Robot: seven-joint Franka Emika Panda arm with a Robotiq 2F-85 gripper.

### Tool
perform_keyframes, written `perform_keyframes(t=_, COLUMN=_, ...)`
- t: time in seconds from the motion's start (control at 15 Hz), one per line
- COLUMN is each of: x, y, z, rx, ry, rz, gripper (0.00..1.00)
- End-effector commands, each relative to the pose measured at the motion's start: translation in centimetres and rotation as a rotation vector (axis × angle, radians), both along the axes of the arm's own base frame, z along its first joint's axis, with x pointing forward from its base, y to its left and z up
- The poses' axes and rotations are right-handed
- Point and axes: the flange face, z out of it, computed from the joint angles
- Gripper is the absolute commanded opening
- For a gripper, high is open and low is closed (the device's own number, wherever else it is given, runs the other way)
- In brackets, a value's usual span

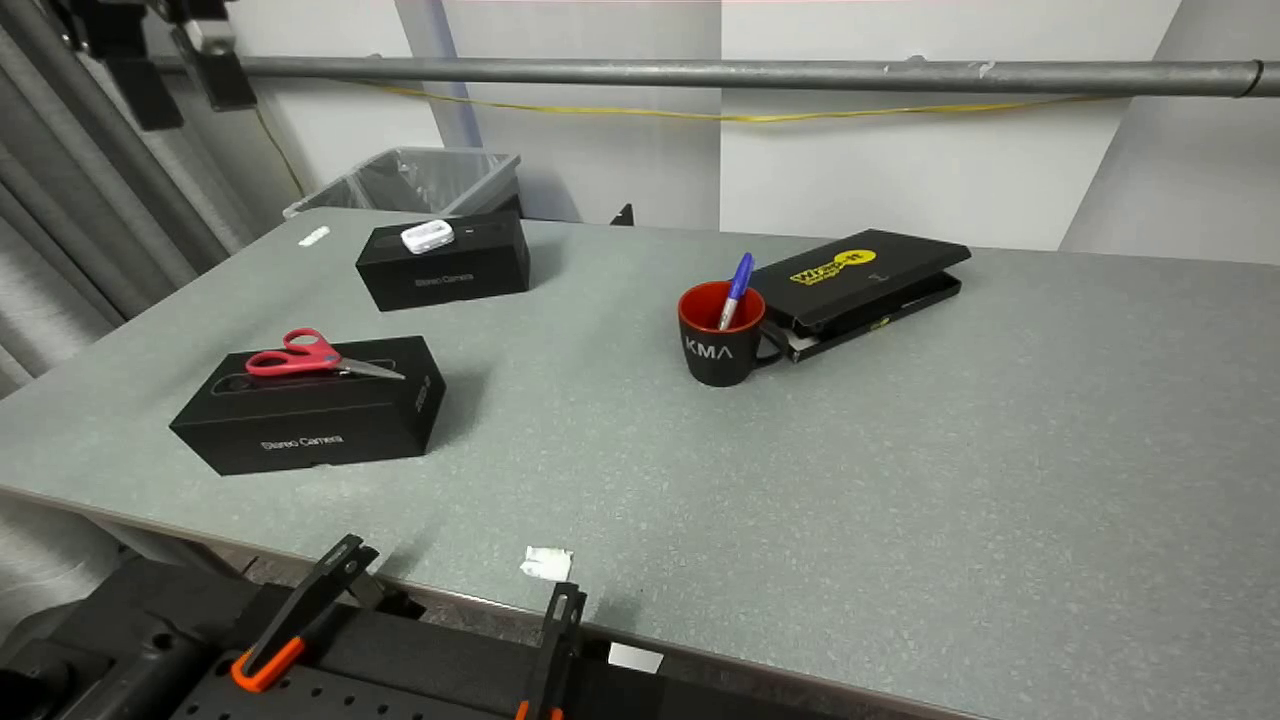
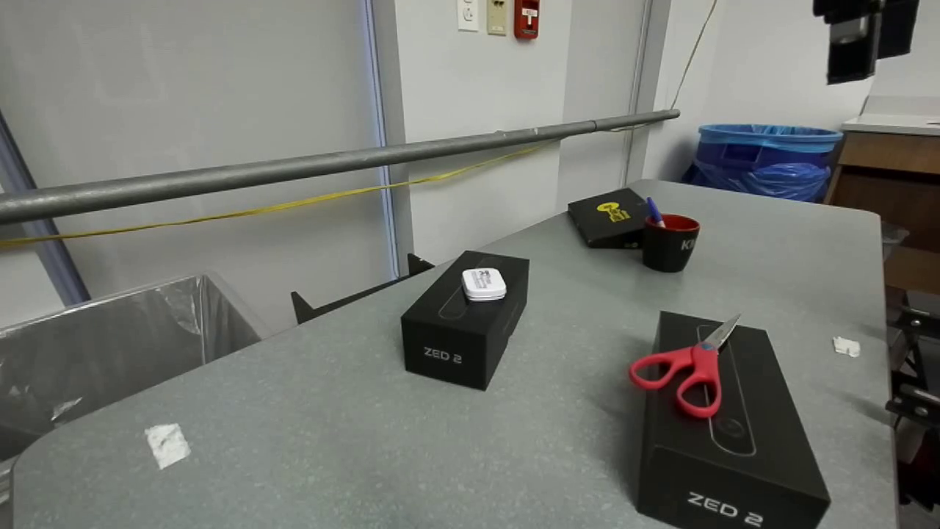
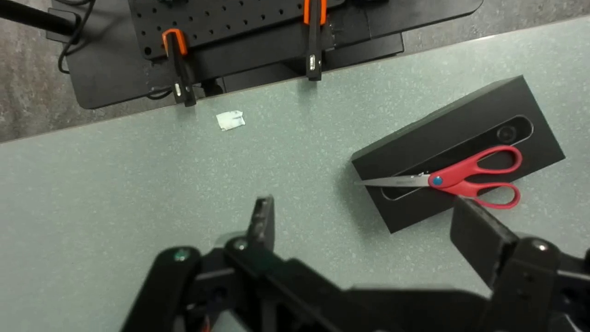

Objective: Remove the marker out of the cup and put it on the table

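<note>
Matt, speckled table [image 1: 900, 480]; matt-walled cup [image 1: 722, 362]
Scissors [image 3: 438, 180]: smooth plastic handles [image 3: 461, 173], metal blades [image 3: 401, 181]. Pipe [image 1: 650, 70]: dull, scuffed metal. Curtain [image 1: 100, 180]: matt cloth.

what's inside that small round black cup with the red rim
A thin blue marker with a whitish lower part leans in the cup, its blue end sticking out. The cup's near side hides its floor and the marker's lower tip; anything else there can't be seen.

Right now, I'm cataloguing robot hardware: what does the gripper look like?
Black, blocky gripper: squared jaws, jointed linkages, round screw heads, one greenish. Both exterior views show a silvery patch near its jaws. The arm itself can't be made out.
</note>
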Motion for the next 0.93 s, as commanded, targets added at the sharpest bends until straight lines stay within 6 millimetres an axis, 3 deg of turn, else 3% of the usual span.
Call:
perform_keyframes(t=0.0, x=2.6, y=-4.9, z=-1.5, rx=0.007, ry=-0.104, rz=-0.079, gripper=1.00)
perform_keyframes(t=0.27, x=5.7, y=-12.7, z=-3.2, rx=0.035, ry=-0.206, rz=-0.240, gripper=1.00)
perform_keyframes(t=0.47, x=7.2, y=-17.4, z=-3.7, rx=0.055, ry=-0.221, rz=-0.360, gripper=1.00)
perform_keyframes(t=0.53, x=7.2, y=-18.2, z=-3.7, rx=0.078, ry=-0.210, rz=-0.373, gripper=1.00)
perform_keyframes(t=0.6, x=6.2, y=-17.2, z=-3.8, rx=0.063, ry=-0.201, rz=-0.335, gripper=1.00)
perform_keyframes(t=0.73, x=6.5, y=-18.4, z=-4.0, rx=0.067, ry=-0.199, rz=-0.362, gripper=1.00)
perform_keyframes(t=0.87, x=6.7, y=-18.3, z=-3.9, rx=0.068, ry=-0.200, rz=-0.362, gripper=1.00)
